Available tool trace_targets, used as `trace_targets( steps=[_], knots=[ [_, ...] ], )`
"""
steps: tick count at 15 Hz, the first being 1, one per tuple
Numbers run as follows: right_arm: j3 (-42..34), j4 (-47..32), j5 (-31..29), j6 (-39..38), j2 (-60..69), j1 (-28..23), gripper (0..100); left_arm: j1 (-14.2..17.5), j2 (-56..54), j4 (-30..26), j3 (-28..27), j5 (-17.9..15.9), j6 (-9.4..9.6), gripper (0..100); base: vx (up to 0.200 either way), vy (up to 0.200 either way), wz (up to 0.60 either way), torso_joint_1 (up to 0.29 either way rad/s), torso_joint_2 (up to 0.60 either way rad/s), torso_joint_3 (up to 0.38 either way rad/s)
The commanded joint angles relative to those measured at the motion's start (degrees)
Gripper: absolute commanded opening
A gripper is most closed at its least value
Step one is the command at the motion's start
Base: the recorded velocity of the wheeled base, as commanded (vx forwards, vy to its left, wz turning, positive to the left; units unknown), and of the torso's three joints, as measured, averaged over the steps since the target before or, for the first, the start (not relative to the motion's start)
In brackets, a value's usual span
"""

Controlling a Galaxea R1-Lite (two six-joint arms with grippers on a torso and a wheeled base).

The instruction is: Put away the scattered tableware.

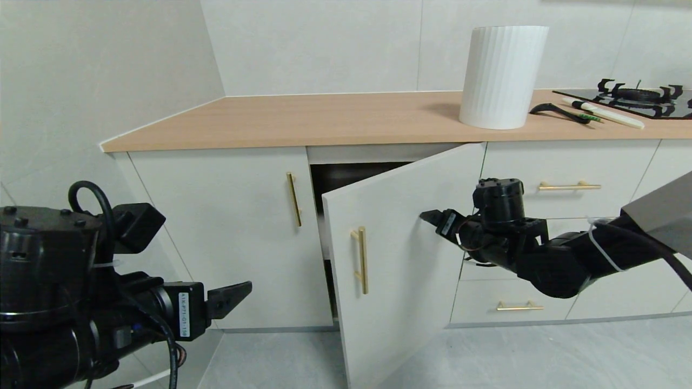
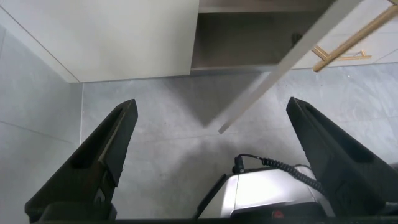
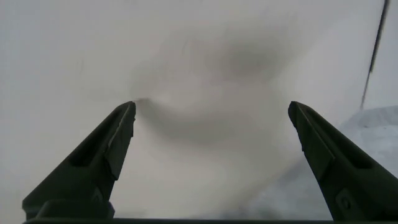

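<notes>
Here, right gripper [image 1: 430,219] beside ajar door [image 1: 400,254]

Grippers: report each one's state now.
Left gripper: open, holding nothing.
Right gripper: open, empty, close to the cabinet door.

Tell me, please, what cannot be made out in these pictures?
Cupboard interior: head view, dark, mostly behind the open door.
Utensils on the counter: head view, too small to identify.
Stove: head view, cut off by the right edge.
</notes>
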State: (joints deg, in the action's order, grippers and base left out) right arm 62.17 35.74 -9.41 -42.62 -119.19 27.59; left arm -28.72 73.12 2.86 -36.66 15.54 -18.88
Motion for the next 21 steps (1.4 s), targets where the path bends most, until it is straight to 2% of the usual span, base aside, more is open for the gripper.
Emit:
trace_targets(
  steps=[1,9,13,18,21],
  knots=[
    [1.72,0.03,-0.26,-0.36,-2.54,-0.17,100,-0.02,0.09,0.04,0.01,0.01,-0.01,100,0.0,0.0,0.0,0.0,0.0,0.0],
    [8.67,0.03,-3.16,-7.22,-7.11,-2.98,100,-0.02,0.09,0.04,0.01,0.01,-0.01,100,0.0,0.0,0.0,0.0,0.0,0.0],
    [9.99,0.03,-3.25,-7.48,-8.96,-4.21,100,-0.02,0.09,0.04,0.01,-0.07,-0.01,100,0.0,0.0,0.0,0.0,0.0,0.0],
    [15.35,-0.15,-9.49,-7.39,-13.7,-5.44,100,-0.02,0.09,0.04,0.01,-0.07,-0.01,100,0.0,0.0,0.0,0.0,0.0,0.0],
    [16.58,-0.24,-10.54,-7.39,-14.67,-5.79,100,-0.02,0.09,0.04,0.09,-0.07,-0.01,100,0.0,0.0,0.0,0.0,0.0,0.0]
  ],
)
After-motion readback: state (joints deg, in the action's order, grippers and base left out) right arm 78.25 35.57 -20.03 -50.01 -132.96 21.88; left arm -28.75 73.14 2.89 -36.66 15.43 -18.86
